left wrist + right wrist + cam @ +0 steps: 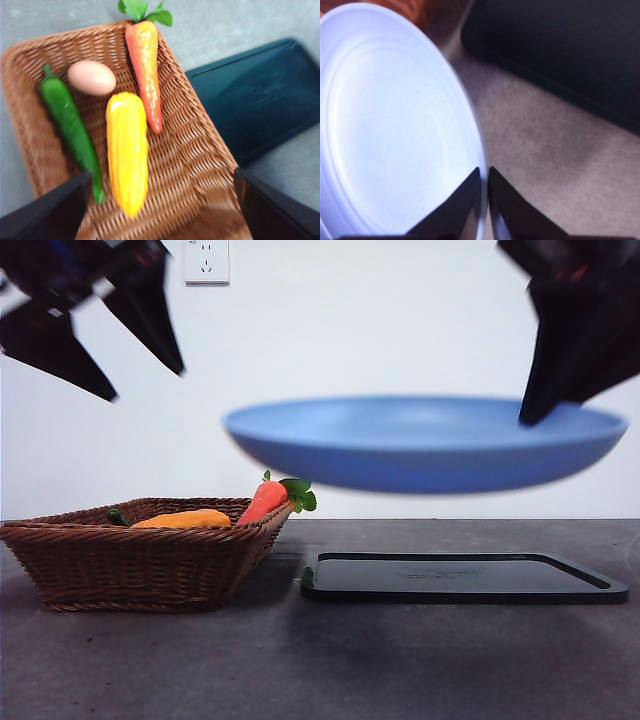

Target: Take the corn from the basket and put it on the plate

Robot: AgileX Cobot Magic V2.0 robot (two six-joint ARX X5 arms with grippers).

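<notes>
The orange-yellow corn lies in the brown wicker basket, between a green pepper and a carrot; in the front view the corn just shows above the basket rim at the left. My left gripper hovers open high above the basket, seen at the upper left in the front view. The light-blue plate hangs level in the air above the black tray. My right gripper is shut on the plate rim, at the plate's right edge.
A flat black tray lies on the grey table right of the basket. In the basket also lie a red-orange carrot with green leaves, a green pepper and a small pinkish egg-shaped item.
</notes>
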